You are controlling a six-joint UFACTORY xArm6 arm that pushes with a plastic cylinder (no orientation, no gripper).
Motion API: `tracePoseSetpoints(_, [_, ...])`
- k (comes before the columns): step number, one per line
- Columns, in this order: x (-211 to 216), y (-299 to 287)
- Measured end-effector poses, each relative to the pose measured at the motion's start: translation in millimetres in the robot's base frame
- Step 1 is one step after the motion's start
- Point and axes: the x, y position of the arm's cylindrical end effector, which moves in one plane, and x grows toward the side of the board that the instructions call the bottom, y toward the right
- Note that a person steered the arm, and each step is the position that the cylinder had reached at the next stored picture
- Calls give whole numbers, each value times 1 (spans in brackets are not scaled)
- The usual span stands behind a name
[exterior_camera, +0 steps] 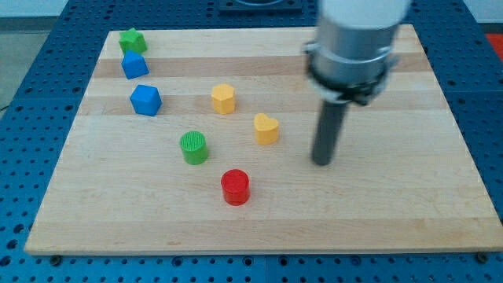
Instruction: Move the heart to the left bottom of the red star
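A yellow heart (266, 128) lies near the middle of the wooden board. The only red block I see is a round red cylinder (235, 187), below and to the left of the heart. My tip (322, 161) rests on the board to the right of the heart and a little lower, clearly apart from it. The tip is to the upper right of the red cylinder. The arm's grey body blocks the board's top right.
A green cylinder (193, 148) sits left of the heart. A yellow hexagon-like block (223, 99) is up and to the heart's left. A blue block (145, 101), a blue cube (134, 64) and a green star (132, 39) stand at the top left of the board (409, 204).
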Motion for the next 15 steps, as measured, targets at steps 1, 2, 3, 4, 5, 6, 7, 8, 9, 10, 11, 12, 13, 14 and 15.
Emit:
tracePoseSetpoints(1, [-23, -61])
tracePoseSetpoints(2, [-49, -35])
tracePoseSetpoints(3, [-67, -5])
tracePoseSetpoints(4, [-40, -13])
tracePoseSetpoints(5, [-21, -45])
tracePoseSetpoints(6, [-75, -60])
tracePoseSetpoints(7, [-90, -35])
tracePoseSetpoints(8, [-89, 2])
tracePoseSetpoints(9, [-90, 2])
tracePoseSetpoints(10, [-115, 16])
tracePoseSetpoints(11, [-162, -37])
tracePoseSetpoints(12, [-223, -114])
tracePoseSetpoints(13, [-265, -173])
tracePoseSetpoints(14, [-262, -234])
tracePoseSetpoints(15, [-248, -280])
